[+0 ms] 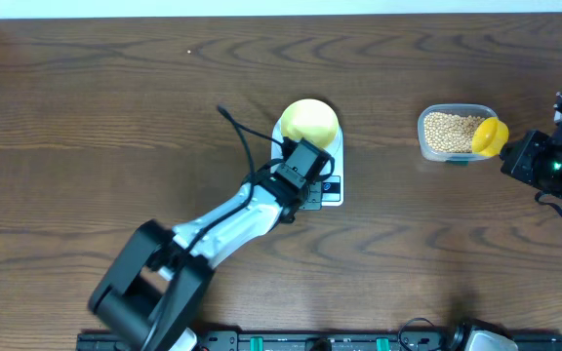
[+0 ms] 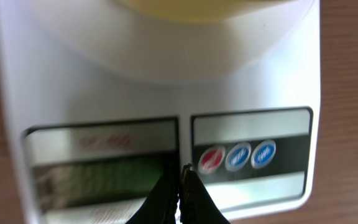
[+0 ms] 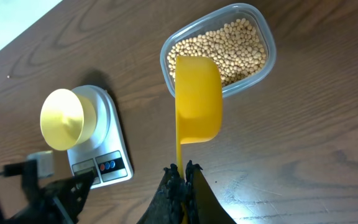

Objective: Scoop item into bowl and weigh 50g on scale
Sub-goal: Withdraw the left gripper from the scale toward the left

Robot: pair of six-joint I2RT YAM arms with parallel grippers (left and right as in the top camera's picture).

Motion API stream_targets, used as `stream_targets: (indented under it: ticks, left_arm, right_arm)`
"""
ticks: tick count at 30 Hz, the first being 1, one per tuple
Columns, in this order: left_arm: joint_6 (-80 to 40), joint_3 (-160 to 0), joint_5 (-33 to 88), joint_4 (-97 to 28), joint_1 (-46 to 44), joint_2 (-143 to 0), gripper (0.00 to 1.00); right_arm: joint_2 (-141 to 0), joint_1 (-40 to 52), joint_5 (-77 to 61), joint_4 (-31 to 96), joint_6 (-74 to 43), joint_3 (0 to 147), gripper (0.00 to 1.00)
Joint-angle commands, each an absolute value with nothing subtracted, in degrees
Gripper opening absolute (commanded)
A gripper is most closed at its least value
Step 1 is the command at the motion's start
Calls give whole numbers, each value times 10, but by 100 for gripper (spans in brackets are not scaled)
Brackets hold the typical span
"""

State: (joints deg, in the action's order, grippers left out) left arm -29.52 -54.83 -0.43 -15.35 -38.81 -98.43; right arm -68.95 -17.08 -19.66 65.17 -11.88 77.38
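counting things: one bowl (image 1: 308,122), one scale (image 1: 334,187), one clear tub (image 1: 427,141), one yellow scoop (image 1: 491,136), two arms; the beans (image 1: 452,127) are too many to count.
beans: all lie in the tub, at the right side of the wooden table (image 1: 115,97), well apart from the scale.
bowl: pale yellow, standing on the scale's platform, toward its back edge.
scale: white, near the table's middle; its front panel carries one display (image 2: 98,177) and three round buttons (image 2: 238,155), one red and two blue; the digits are too blurred to read.
scoop: its cup hangs over the tub's near rim, open side turned sideways, with the thin handle running back to the right gripper (image 3: 184,168).
left arm: stretched from the table's near edge up to the scale's front.
left gripper (image 2: 182,171): fingers pressed together with nothing between them, tips over the strip between display and buttons; whether they touch the panel cannot be told.
right arm: at the table's right edge, wrist turned toward the tub.
right gripper: fingers clamped on the end of the scoop's handle.
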Motion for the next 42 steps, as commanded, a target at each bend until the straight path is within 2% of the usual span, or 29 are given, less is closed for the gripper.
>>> stream_targets:
  ticks: [1,9,18,20,22,25,26,29,35,42]
  left_arm:
    - [-281,-545,-19,-168,-385,-917,7]
    - [-248,-545,12,-184,-385,-761,7]
    - [-214,-545,-72,-306,-312,-618,8]
    - [-214,-545,-117,-350,-263,-585,16]
    - [-214,-545,-150,-379,-234,-573,31]
    - [-215,-545,-161,-429,-194,-568,34]
    - [-215,-545,-161,-440,-189,-568,46]
    - [-214,-545,-162,-477,-182,-568,98]
    - [-215,-545,-161,-534,-182,-569,98]
    - [-215,-545,-156,-537,-182,-569,98]
  right_arm:
    - [-690,-171,-196,651,-110,771,1]
    - [-690,-171,-196,652,-110,771,1]
    - [-690,-171,-196,658,-110,771,1]
    - [-690,-171,-196,652,-111,771,1]
    - [-690,-171,-196,649,-111,771,1]
    - [-690,-171,-196,630,-111,771,1]
    - [-690,-171,-196,622,-111,771,1]
    - [-691,-171,-196,600,-110,771,1]
    - [-693,-172,-196,586,-110,771,1]
    - [-693,-172,-196,587,-102,771,1]
